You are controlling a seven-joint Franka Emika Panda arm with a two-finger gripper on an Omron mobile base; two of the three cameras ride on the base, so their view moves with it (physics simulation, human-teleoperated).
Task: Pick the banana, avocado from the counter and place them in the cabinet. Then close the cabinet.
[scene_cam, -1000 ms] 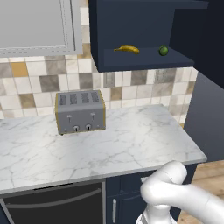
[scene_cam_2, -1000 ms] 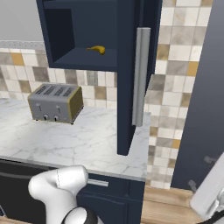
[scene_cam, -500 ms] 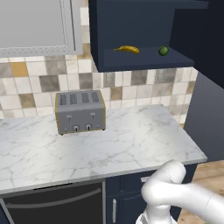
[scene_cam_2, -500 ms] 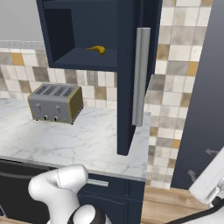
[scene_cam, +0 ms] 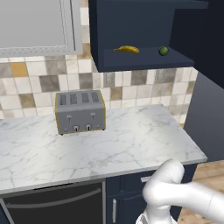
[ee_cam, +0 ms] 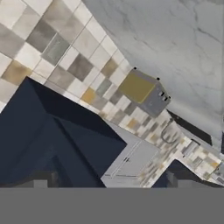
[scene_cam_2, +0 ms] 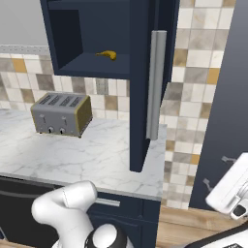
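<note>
The banana (scene_cam: 127,49) lies on the shelf of the open navy cabinet (scene_cam: 131,26), and the avocado (scene_cam: 163,50) rests to its right on the same shelf. From the right base view the banana (scene_cam_2: 107,54) shows inside the cabinet, left of the door (scene_cam_2: 143,97), which stands wide open with its silver handle (scene_cam_2: 155,82). My hand (scene_cam_2: 233,189) hangs low at the far right, well below and to the right of the door, apart from it. In the hand view my gripper (ee_cam: 108,180) is open with nothing between its tips, looking at the cabinet (ee_cam: 52,131) and the counter (ee_cam: 175,35).
A silver toaster (scene_cam: 80,111) stands on the counter (scene_cam: 131,144) at the back left, below a light grey wall cabinet (scene_cam: 35,22). A tall dark panel (scene_cam: 205,113) bounds the counter on the right. Dark base units (scene_cam: 57,203) sit under the counter.
My hand has risen at the right edge of the right base view. The banana, the avocado and the cabinet door have not moved.
</note>
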